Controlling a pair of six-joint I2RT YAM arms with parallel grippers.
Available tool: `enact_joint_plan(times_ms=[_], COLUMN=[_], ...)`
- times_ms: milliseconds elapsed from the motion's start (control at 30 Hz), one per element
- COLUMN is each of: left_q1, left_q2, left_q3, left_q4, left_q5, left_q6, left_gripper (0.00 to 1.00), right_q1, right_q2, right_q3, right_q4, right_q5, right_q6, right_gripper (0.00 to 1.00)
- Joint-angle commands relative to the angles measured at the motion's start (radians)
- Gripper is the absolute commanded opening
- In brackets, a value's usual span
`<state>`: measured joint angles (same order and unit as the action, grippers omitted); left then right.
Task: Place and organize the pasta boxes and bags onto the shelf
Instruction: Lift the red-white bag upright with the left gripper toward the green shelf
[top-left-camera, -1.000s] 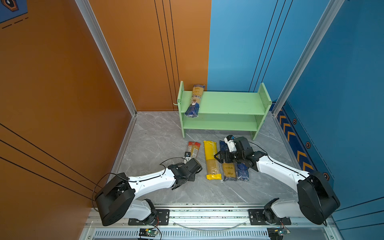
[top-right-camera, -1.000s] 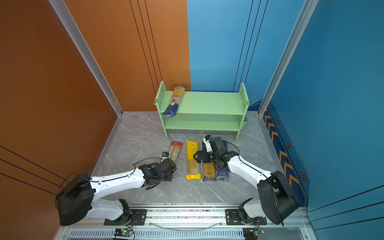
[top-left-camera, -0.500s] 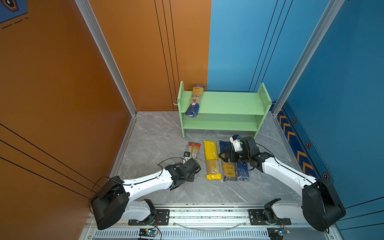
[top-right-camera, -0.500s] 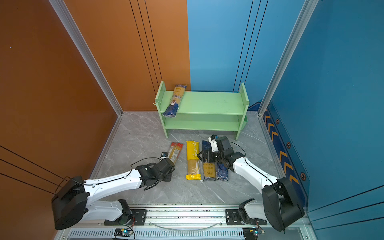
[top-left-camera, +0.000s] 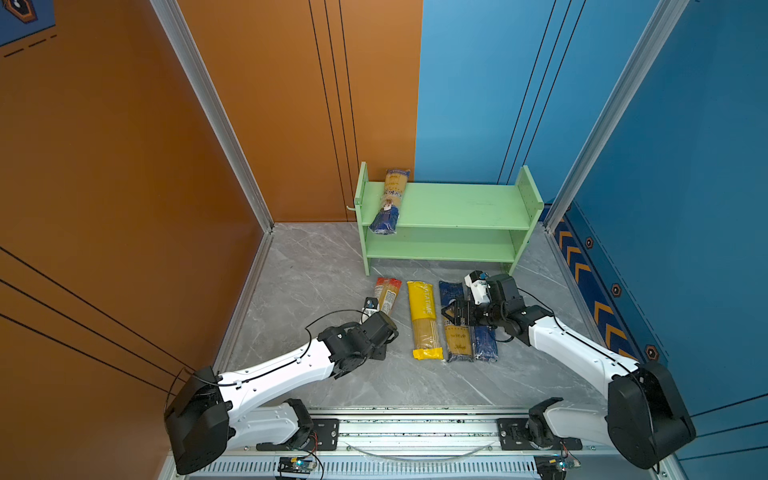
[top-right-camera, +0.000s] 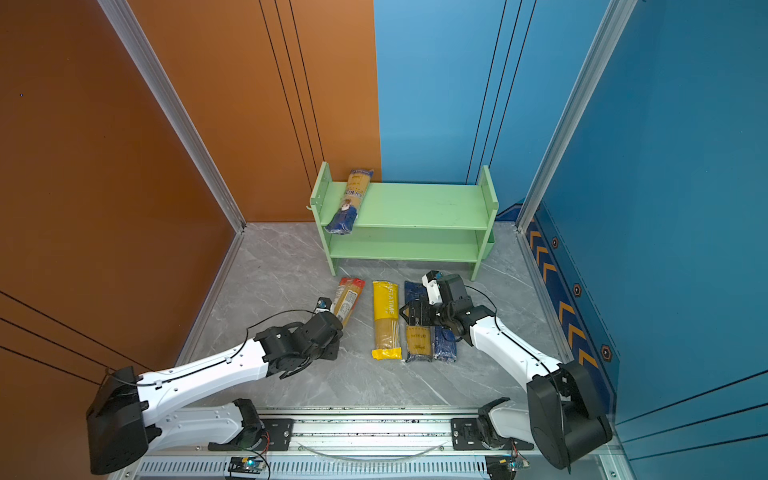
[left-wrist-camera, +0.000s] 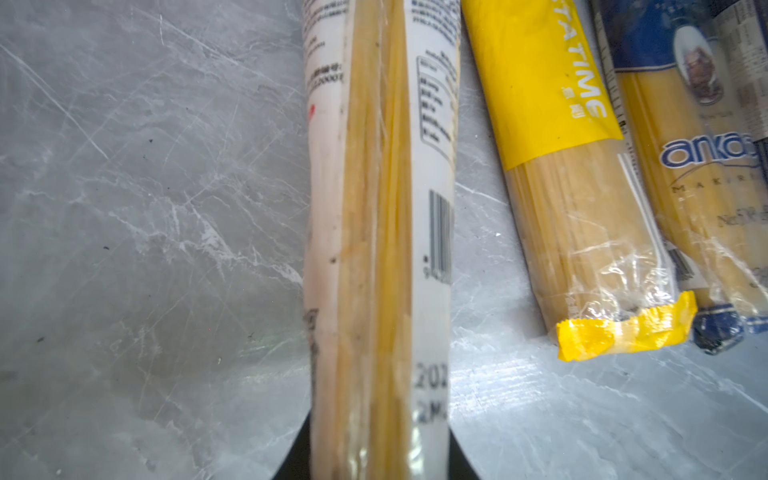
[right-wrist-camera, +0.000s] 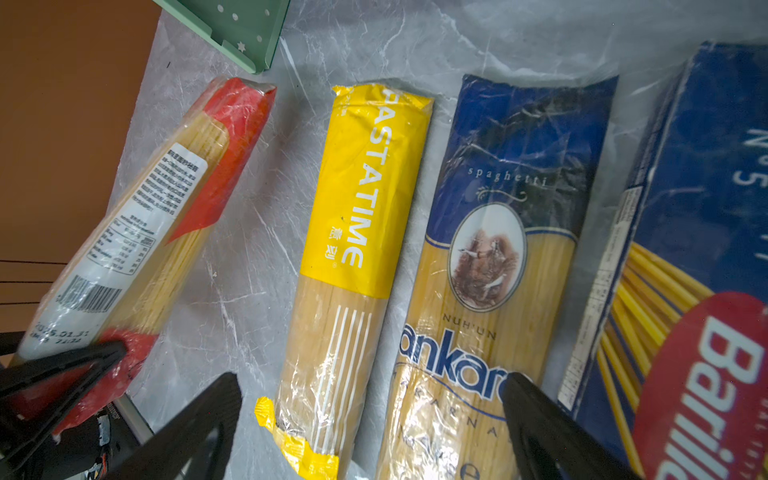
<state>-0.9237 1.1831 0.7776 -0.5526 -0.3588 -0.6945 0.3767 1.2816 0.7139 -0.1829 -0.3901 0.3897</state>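
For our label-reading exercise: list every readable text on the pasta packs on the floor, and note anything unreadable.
"PASTATIME" on the yellow bag.
"spaghetti", "NUH'UN", "ankar" (end hidden) on the blue-and-yellow bag.
"Barill", cut off, and "N°5" on the dark blue pack.
Too small to read: print on the red-ended bag.

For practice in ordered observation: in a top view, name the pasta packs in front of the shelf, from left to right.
red-ended clear bag → yellow bag → ankara bag → dark blue Barilla pack
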Motion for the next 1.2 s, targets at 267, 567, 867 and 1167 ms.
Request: enact_joint_plan(times_ms=[267,567,867,1167], left_q1=[-0.057,-0.075,-0.086,-0.095], left_q2=[-0.082,-0.125,-0.143,-0.139], left_q3=[0.199,0.282,0.335,0.368], left_q4=[-0.043,-0.034,0.042,0.179], left_q5=[-0.008,0.062,0.096,0.139], left_q6=[0.078,0.107,0.128,0.14], left_gripper=[0.0,0.0,0.0,0.0], right_q1=[-0.039,-0.068,-0.078,-0.077], right_q2=[-0.03,-0.046,-0.057,-0.063], right_q3=[-0.029,-0.045,-0.06,-0.074], right_q4=[-0.027,-0.029,-0.029,-0.024], right_q5=[-0.01,-0.003,0.0,0.005], right_q6=[-0.013,-0.005,0.001,0.008], right_gripper=[0.96,0.96,0.96,0.96])
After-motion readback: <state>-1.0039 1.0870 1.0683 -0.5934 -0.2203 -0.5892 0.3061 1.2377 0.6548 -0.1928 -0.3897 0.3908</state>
